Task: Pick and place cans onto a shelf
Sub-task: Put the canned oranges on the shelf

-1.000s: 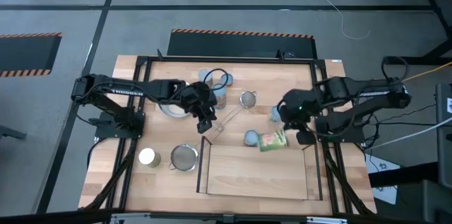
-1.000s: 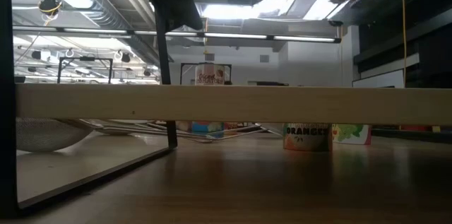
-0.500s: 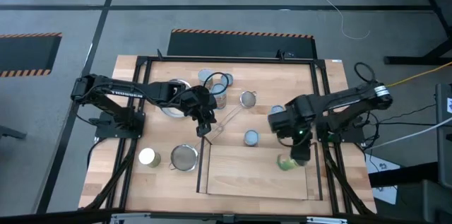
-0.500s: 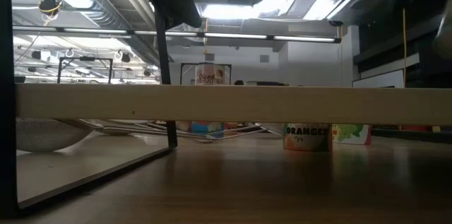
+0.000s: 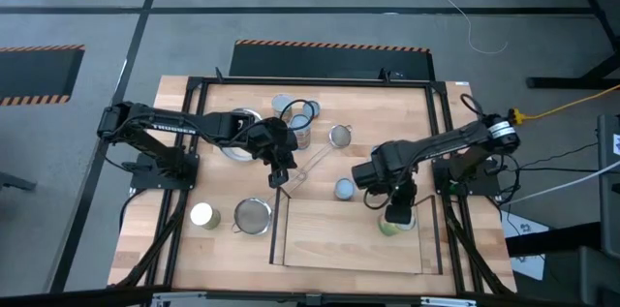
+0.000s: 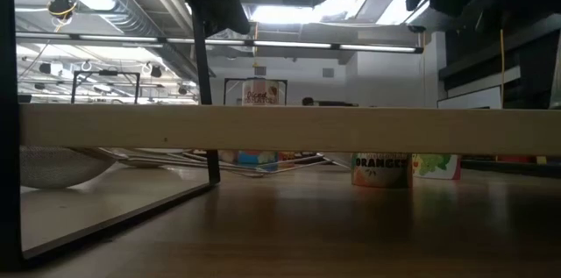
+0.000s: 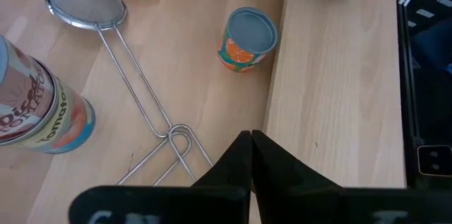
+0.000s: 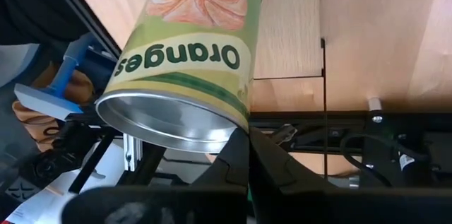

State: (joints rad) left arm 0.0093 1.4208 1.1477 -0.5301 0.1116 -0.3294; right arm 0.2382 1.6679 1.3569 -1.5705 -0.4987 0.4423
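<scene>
Green-labelled "Oranges" can (image 5: 394,220) sat on the light-wood shelf (image 5: 329,239) near its right rail, with the right arm reaching in from the right and bent down over it, and its pincer (image 5: 396,207) looked pressed together right against the can's side in the wrist view, not really wrapped around it. Left arm was stretched out across the table (image 5: 208,249) from the left, its pincer (image 5: 278,173) squeezed closed and empty by the strainer's wire handle (image 7: 138,90), just off the shelf's left rail. Another orange-printed can (image 5: 344,189) stood on the table just behind the shelf's back edge.
</scene>
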